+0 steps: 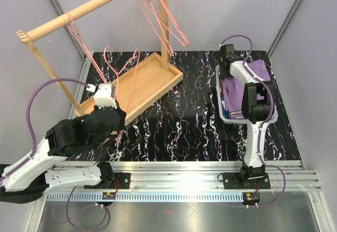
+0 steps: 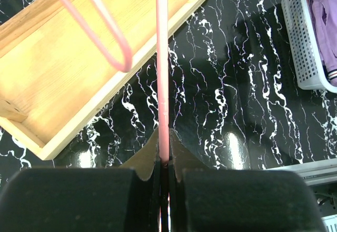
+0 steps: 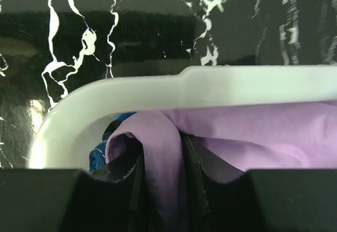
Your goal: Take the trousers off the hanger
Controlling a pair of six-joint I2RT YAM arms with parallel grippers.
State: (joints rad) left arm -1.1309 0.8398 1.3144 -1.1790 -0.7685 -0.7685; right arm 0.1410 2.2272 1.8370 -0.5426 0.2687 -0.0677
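Both pairs are off the hangers and lie in a white plastic basket [image 1: 219, 84] at the right of the worktop [image 1: 184, 126], a glossy black slab veined in white like marble. The lilac shorts [image 3: 263, 132] are on top, soft, matte and loosely folded. Only a mottled scrap of the dark blue shorts [image 3: 100, 153] shows beneath them, at the basket's rounded corner. The basket's wall is pierced with small holes and its rim is thick and smooth. The right claw [image 3: 162, 153] reaches into it, its two black fingers partly apart with a fold of lilac cloth filling the gap (whether they press on it I cannot tell). The left claw [image 2: 164, 137] is closed tight on the thin, straight bar of a pink wire hanger [image 2: 162, 58], whose wire runs up toward the round rail [image 1: 89, 8] of a pale wooden rack. More hangers, equally thin and pink, hang bare from the rail beside the upright post. The rack stands in a shallow rectangular wooden tray [image 1: 152, 76] with a raised lip. Several hangers, two arms and one basket can be counted.
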